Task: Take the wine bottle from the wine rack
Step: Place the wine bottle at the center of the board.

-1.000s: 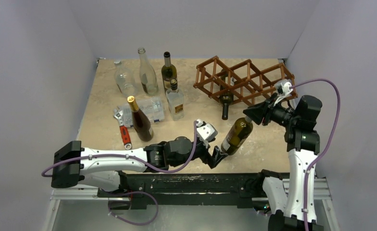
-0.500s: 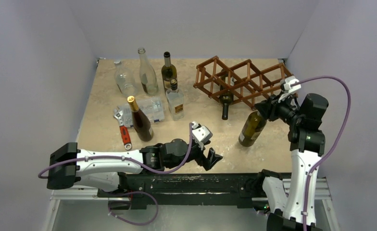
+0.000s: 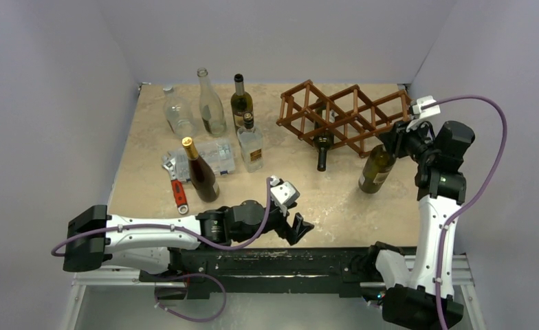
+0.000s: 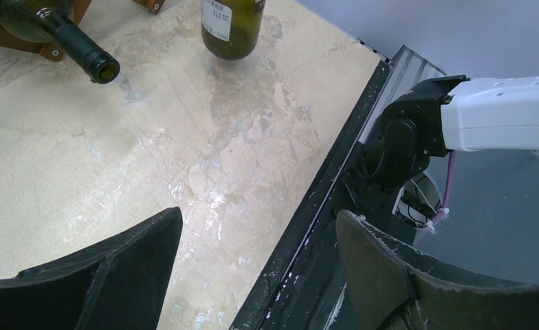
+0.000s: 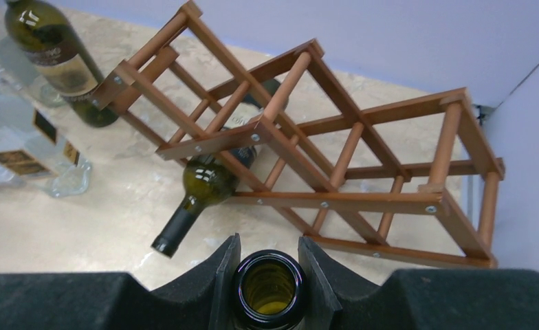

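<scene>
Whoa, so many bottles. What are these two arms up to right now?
The right gripper is clamped on the neck of a green wine bottle, which is held just over the table just in front of the wooden wine rack, out of its cells. The left gripper hangs open and empty near the table's front edge. Another dark bottle lies in the rack, its neck poking out toward the arms.

A beige, marbled stone-look surface (image 3: pixel 143 148) sits boxed in by 3 plain, pale lavender-grey walls (image 3: pixel 273 34) at the left, back and right. A black rail (image 3: pixel 322 262) runs along its near edge, and the light is soft and even.
</scene>
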